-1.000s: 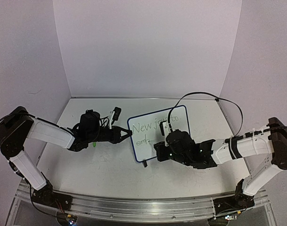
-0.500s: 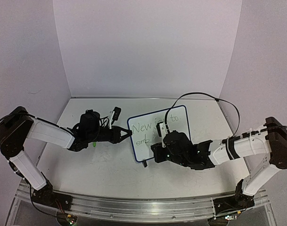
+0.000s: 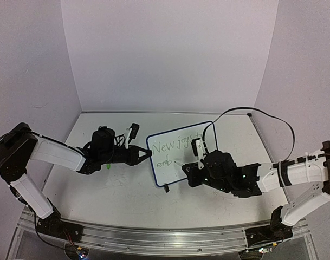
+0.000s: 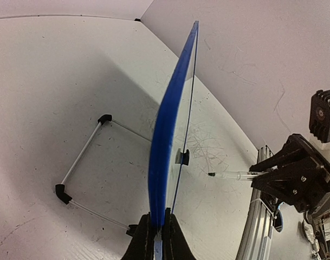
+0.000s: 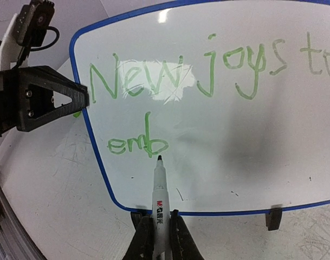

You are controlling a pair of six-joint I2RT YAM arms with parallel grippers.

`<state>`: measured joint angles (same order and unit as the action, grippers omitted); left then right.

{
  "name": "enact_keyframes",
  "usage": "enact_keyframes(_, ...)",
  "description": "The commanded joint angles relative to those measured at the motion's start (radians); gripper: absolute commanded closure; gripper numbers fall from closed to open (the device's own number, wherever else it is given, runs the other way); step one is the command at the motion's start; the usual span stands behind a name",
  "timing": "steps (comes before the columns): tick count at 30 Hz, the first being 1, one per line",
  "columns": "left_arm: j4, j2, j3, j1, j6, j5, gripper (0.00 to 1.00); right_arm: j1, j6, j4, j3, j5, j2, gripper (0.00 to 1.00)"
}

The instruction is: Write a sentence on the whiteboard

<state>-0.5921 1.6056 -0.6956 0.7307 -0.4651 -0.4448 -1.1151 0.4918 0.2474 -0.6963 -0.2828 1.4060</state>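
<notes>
The whiteboard [image 3: 183, 151] stands tilted on its feet mid-table, white with a blue rim. It fills the right wrist view [image 5: 219, 108] and shows edge-on in the left wrist view [image 4: 163, 141]. Green writing on it reads "New joys to" with "emb" [image 5: 137, 143] below. My left gripper [image 3: 146, 154] is shut on the board's left edge [image 4: 158, 233]. My right gripper [image 3: 191, 172] is shut on a white marker [image 5: 160, 206]. The marker's dark tip [image 5: 159, 158] sits just below and right of the "b", a little off the board's surface [image 4: 211, 174].
A wire stand [image 4: 81, 162] with black corner pieces props the board from behind. A small black camera sits on the left gripper. A black cable [image 3: 251, 116] loops above the right arm. Grey scribbles [image 4: 208, 149] mark the tabletop.
My right gripper has drawn back to the right and toward the near edge, uncovering "joys". The lower line went from "emt"-like strokes to "emb". The left arm has not moved.
</notes>
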Motion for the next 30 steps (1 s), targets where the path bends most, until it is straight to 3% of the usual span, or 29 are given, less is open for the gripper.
enact_keyframes(1,0.039,-0.025,0.017,0.005,0.032,0.008,1.00,0.005,-0.040,0.035,0.015,-0.016,-0.027,1.00)
enact_keyframes(30,0.050,-0.029,0.021,0.006,0.038,0.026,1.00,0.028,-0.107,-0.019,-0.079,-0.055,0.041,1.00)
